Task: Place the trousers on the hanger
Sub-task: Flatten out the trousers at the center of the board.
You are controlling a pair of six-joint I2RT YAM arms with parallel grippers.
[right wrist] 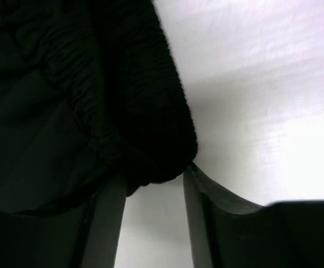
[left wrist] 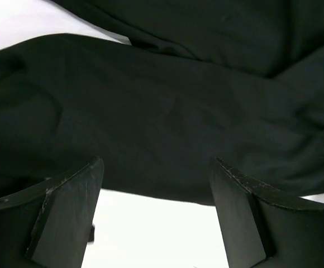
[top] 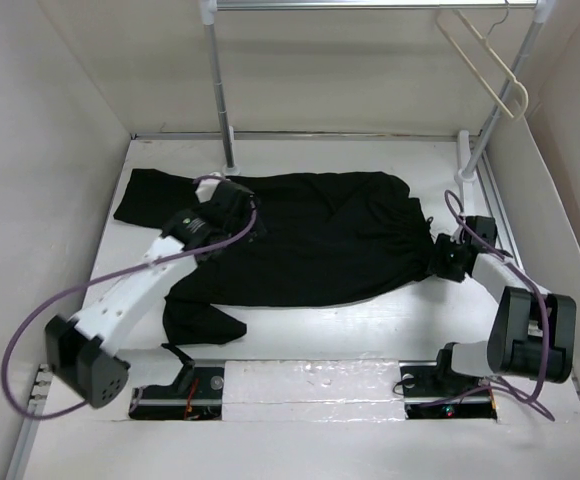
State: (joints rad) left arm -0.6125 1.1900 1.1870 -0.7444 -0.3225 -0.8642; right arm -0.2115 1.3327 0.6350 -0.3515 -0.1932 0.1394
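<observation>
Left gripper (left wrist: pixel 156 167) gapes above trousers (left wrist: pixel 167 100); right gripper (right wrist: pixel 152 176) meets their gathered edge

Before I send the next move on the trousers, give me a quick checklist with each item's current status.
1. Left gripper free: ok. Its jaws stand apart above the trousers with nothing between them.
2. Right gripper holding the waistband: cannot tell. The cloth bunches right at its tips.
3. Trousers gathered for hanging: not ok. They lie spread flat on the table.
4. Hanger free: ok. It hangs bare on the rail.
5. Trousers on hanger: not ok.
</observation>
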